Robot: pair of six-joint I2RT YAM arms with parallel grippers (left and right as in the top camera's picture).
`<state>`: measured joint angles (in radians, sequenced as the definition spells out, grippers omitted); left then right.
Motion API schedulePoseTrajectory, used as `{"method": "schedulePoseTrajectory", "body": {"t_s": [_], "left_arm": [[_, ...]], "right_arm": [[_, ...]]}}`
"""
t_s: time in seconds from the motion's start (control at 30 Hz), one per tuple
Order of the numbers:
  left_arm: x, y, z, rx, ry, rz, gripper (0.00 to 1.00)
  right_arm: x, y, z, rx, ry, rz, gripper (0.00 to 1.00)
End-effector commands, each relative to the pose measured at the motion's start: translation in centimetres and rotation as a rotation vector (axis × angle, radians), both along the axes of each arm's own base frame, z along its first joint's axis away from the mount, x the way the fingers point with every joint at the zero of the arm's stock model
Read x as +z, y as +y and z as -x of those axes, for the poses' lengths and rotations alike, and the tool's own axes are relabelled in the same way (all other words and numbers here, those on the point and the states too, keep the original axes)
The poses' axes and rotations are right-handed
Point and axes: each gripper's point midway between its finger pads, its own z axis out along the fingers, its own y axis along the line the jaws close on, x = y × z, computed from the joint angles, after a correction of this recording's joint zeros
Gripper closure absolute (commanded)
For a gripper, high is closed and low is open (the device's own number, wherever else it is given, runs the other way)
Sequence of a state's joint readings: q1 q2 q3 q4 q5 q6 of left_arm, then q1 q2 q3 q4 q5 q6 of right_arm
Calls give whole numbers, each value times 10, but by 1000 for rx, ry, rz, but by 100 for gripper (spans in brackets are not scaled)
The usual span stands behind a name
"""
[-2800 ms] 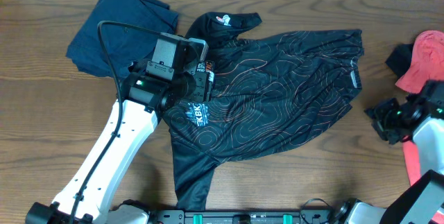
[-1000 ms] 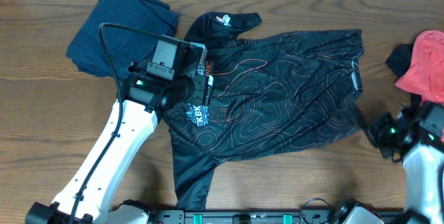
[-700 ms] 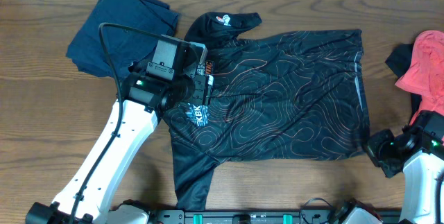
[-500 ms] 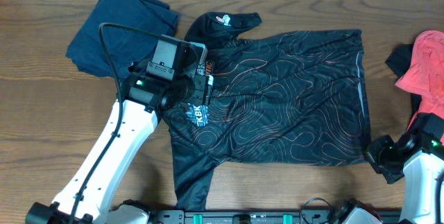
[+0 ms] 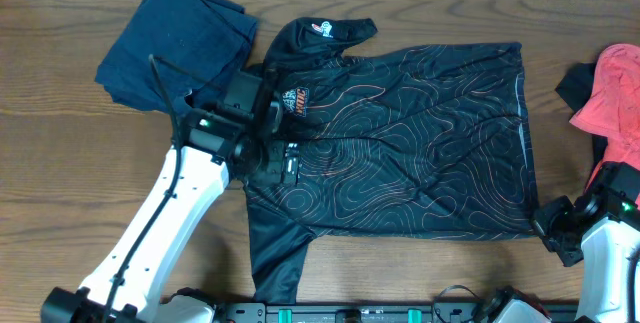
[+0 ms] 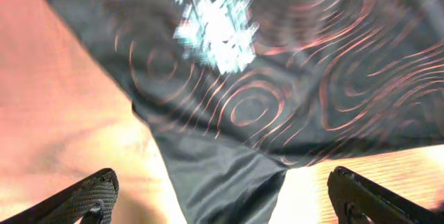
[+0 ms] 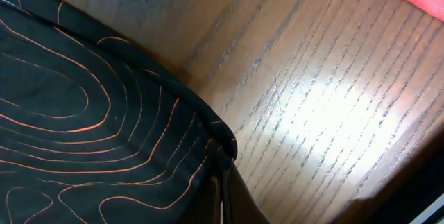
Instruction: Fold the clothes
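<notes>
**A:** What lies at the far left?

**B:** A navy garment, bunched on the table and just beside the jersey's upper sleeve. It is not part of this job.

**A:** And the left gripper?

**B:** Its jaws are spread wide over the chest of the black jersey, and it is gripping nothing. The wrist view is blurred, but the fingertips are clear of the cloth.

**A:** How does the jersey lie?

**B:** It is spread almost flat across the middle of the table, with the collar to the left, the hem to the right and one sleeve trailing toward the near edge.

**A:** And the right gripper?

**B:** It is clamped on the near corner of the hem, where the fabric puckers at the pinch. A coral garment lies beyond it, apart from the jersey.

**A:** What would make this step go well?

**B:** The left gripper should probably come down on the near edge at its own end and pinch close to the seam. Both arms can then lift evenly, with the cloth taut between them. That should give a straight crease and keep the hem from dragging toward the coral garment.
</notes>
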<state>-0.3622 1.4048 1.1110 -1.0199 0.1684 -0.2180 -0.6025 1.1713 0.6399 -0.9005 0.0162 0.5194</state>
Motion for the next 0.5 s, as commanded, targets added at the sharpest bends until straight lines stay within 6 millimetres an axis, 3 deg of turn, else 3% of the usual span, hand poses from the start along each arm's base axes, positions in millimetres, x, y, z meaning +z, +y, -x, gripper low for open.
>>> {"method": "schedulePoseTrajectory", "body": {"t_s": [0.0,0.2,0.37,0.47], "left_arm": [[-35,25,22,177,107,-78,2],[-91,53,46,385,176,-107,2],[-118,40,50,394,166,3,1],[-127,41,62,426,198,5,20]], "right_arm": [[0,-4,3,-29,10,15,99],[0,-5,2,-29,6,16,99],[1,-4,0,-28,-2,13,99],[1,-4,0,-27,-3,10,99]]}}
